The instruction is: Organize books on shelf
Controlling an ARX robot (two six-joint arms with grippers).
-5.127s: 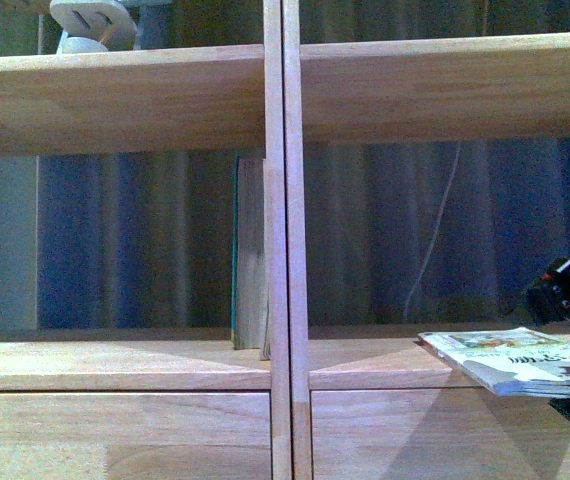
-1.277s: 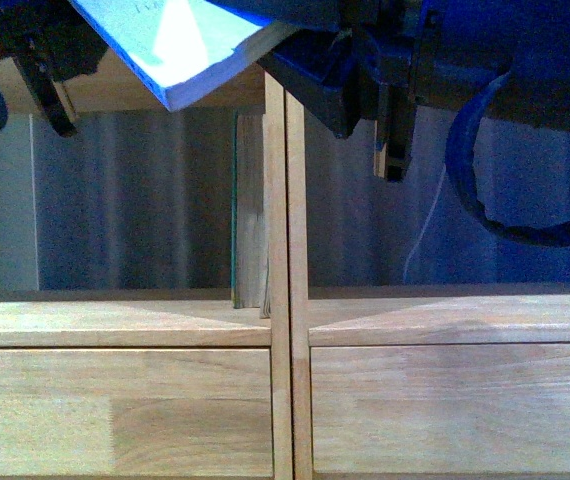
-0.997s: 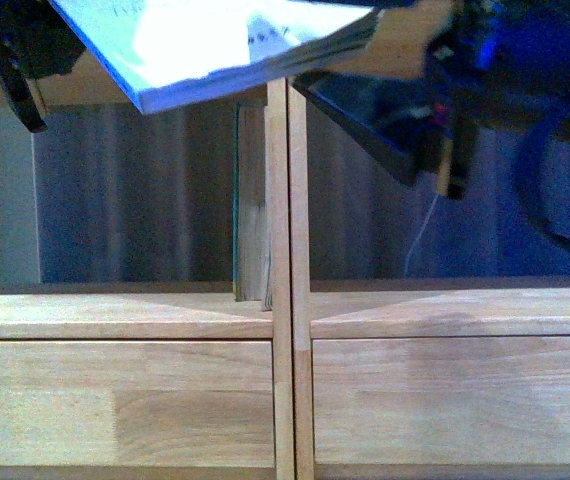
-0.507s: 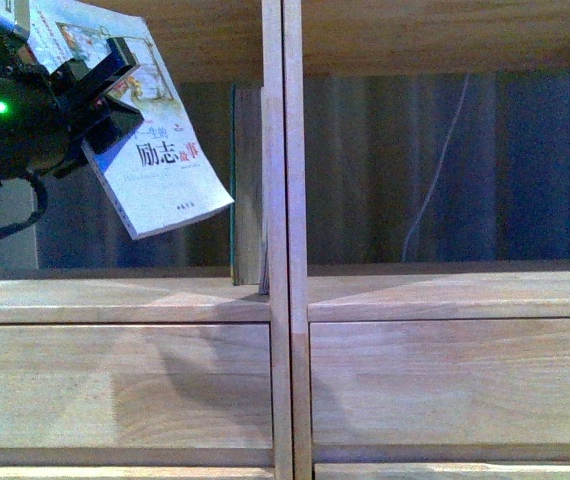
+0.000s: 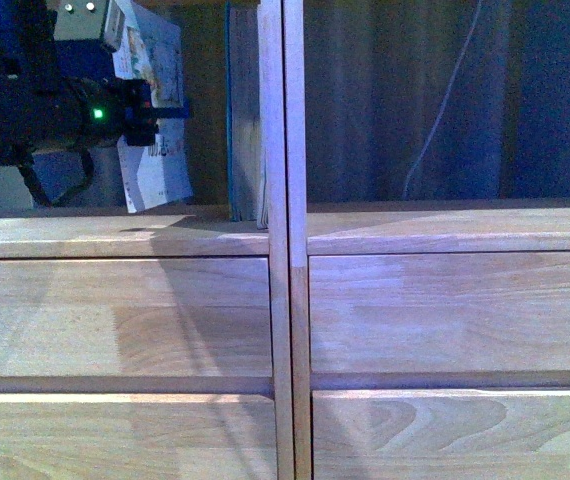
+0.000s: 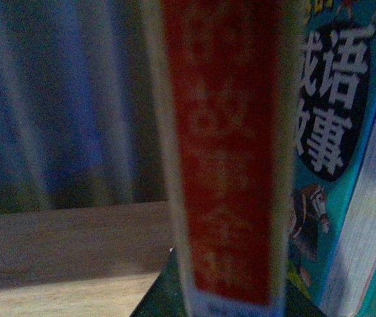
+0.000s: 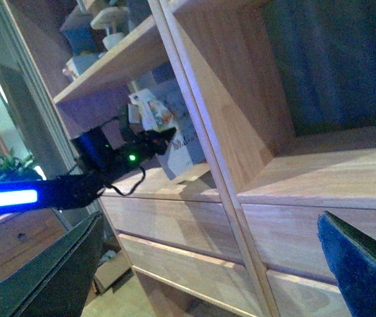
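Observation:
My left gripper (image 5: 145, 110) is shut on the white-covered paperback (image 5: 153, 150) and holds it upright inside the shelf's left compartment, its lower edge just above the board (image 5: 115, 235). In the left wrist view its red spine (image 6: 221, 152) fills the middle. The blue-covered book (image 5: 243, 110) stands against the central divider (image 5: 283, 150), a short gap from the paperback. Its teal cover (image 6: 330, 125) shows beside the spine. My right gripper (image 7: 208, 277) is open and empty, out in front of the shelf (image 7: 287, 218). It sees the paperback (image 7: 171, 142) from the side.
Plain drawer fronts (image 5: 115, 310) run below the compartments. The right compartment (image 5: 445, 100) shows dark curtain and a hanging cable (image 5: 440, 95) behind it. In the right wrist view, upper shelves hold small objects (image 7: 102, 20), and a plant (image 7: 3, 168) stands at the side.
The paperback has swung from tilted to upright and moved lower in the left compartment, closer to the blue-covered book. The front view now sits lower, showing more drawer fronts.

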